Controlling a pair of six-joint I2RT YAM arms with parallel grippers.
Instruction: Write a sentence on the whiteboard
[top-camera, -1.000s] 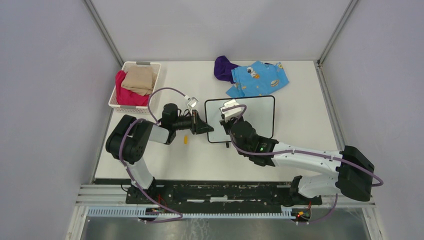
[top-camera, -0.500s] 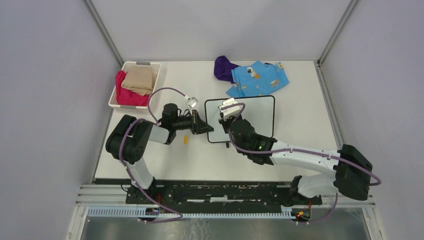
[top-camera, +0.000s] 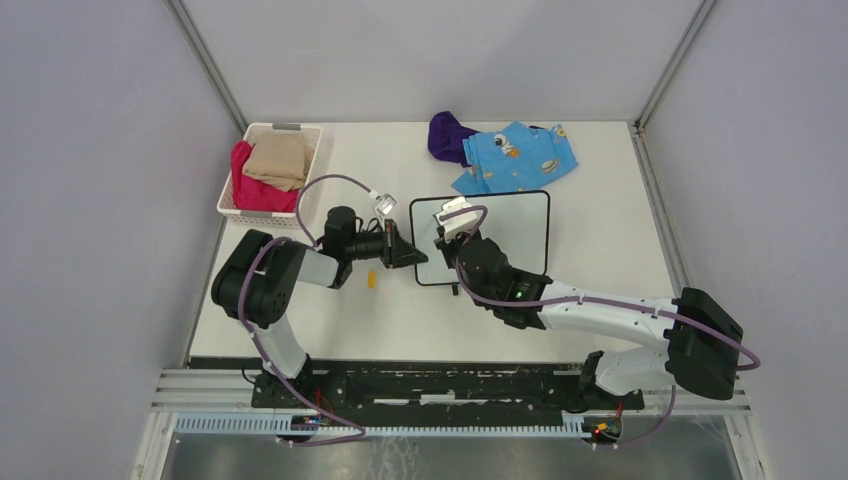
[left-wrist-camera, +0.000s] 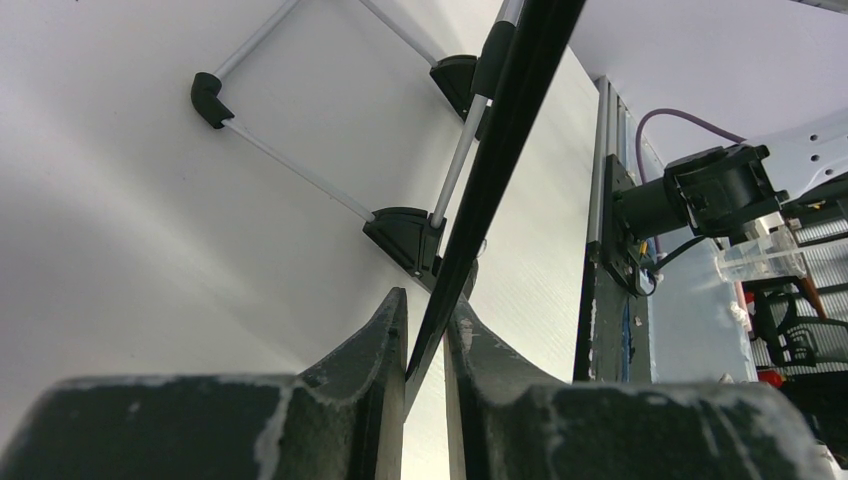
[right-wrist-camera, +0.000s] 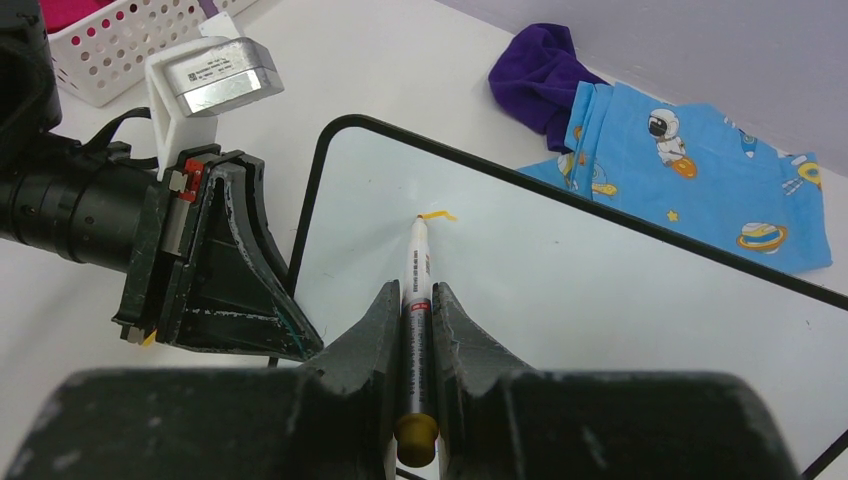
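A small rectangular whiteboard with a thin black frame and rounded corners lies near the middle of the white desk, just in front of a blue patterned cloth with planets and astronauts printed on it. A crumpled purple cloth lies against the left end of that blue cloth. The left hand comes in from the left and is clenched on the whiteboard's left edge. In the left wrist view the black frame runs straight down into the narrow slit between the two dark fingers. The right hand is over the board's left part and grasps a slim white marker with a dull yellow end. The marker's barrel is pinched between the fingers and points away from the wrist. Its tip meets the white surface at a short orange mark, the only writing visible on the board, near its upper left corner. A small orange-yellow piece lies on the desk just below the left hand. A white perforated plastic basket holding a pink cloth and a beige cloth stands at the far left of the desk, well apart from the board.
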